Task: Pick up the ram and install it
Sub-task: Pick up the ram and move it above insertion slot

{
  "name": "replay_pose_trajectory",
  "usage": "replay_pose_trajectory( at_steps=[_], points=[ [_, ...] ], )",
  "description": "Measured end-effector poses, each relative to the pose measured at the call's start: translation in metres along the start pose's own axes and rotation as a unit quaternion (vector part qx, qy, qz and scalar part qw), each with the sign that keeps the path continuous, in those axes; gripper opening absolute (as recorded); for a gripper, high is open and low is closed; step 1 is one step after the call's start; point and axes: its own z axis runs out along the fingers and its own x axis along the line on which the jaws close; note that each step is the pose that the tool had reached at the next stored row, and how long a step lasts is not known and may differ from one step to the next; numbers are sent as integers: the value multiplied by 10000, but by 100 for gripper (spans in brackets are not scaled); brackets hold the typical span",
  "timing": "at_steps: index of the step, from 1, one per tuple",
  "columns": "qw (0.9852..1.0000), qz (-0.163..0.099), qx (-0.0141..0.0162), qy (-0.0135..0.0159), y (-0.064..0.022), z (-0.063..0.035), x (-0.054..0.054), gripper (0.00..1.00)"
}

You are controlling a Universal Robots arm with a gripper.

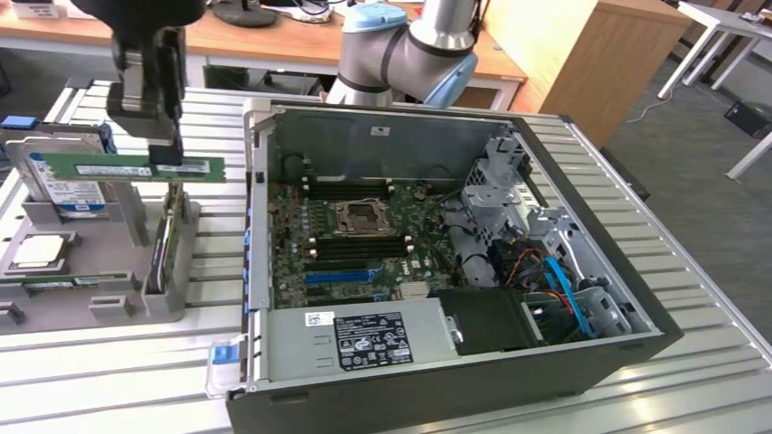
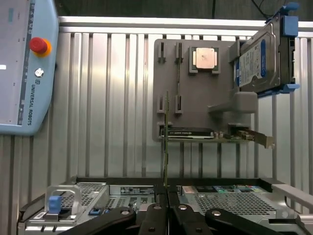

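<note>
- The claw (image 1: 165, 161) is pinched narrow on the ram (image 1: 85, 168). It holds the green stick by its top edge, nearer one end than the middle.
- The ram hangs level in the air above the gray holder (image 1: 72, 307), on the exterior view's left, just beside the hard drive (image 1: 67, 185).
- In the wrist view the ram (image 2: 166, 127) is seen edge-on, a thin straight line reaching out from the claw (image 2: 167, 203).
- I think this step needs a tight grip and a level stick. Then the ram will not tip or bump the hard drive or the wall of the computer case (image 1: 399, 140).
- The holder sits on the counter (image 1: 700, 380). In it are the hard drive standing up, a square chip (image 1: 36, 251) lying flat, and a card (image 1: 163, 253) on its edge.
- The computer case lies open on the right. Inside are the green main board (image 1: 362, 244), a black box and cables.
</note>
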Motion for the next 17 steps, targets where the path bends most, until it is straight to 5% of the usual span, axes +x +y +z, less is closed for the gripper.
replay_pose_trajectory(
  at_steps=[17],
  points=[
    [10000, 0, -12, 0, -667, -33, 23, 11]
  ],
)
